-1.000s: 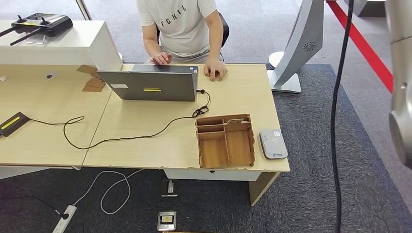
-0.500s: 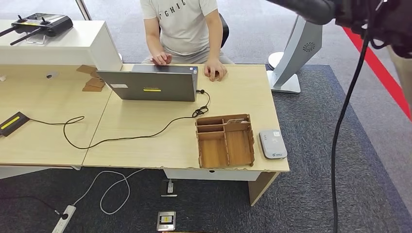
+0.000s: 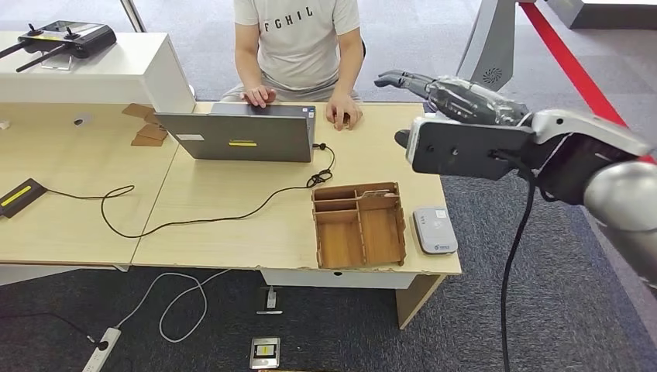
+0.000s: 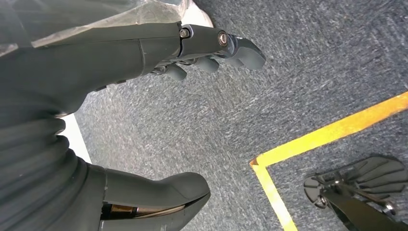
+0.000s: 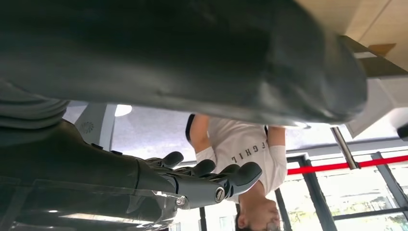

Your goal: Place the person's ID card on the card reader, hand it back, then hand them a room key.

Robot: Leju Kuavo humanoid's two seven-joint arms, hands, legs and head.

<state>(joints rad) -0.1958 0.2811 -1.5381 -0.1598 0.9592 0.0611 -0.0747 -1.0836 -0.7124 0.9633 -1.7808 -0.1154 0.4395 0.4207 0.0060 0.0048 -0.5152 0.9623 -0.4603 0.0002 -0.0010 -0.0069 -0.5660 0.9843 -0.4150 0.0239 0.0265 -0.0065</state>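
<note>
We are holding the right hand (image 3: pixel 457 101) above the desk's (image 3: pixel 232 232) far right corner, fingers spread, nothing beneath it. The tray (image 3: pixel 359 225) is standing just beside the reader (image 3: pixel 435 229). The laptop (image 3: pixel 246 136) and its cable (image 3: pixel 232 213) are crossing the middle; bare desktop is lying between laptop and tray.

Head view high above desk (image 3: pixel 232 225), wrist views close

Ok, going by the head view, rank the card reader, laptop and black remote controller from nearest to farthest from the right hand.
From the right hand:
1. Card reader, at the desk's right edge.
2. Laptop, mid-desk, before the person.
3. Remote controller, far left on the white counter.
</note>
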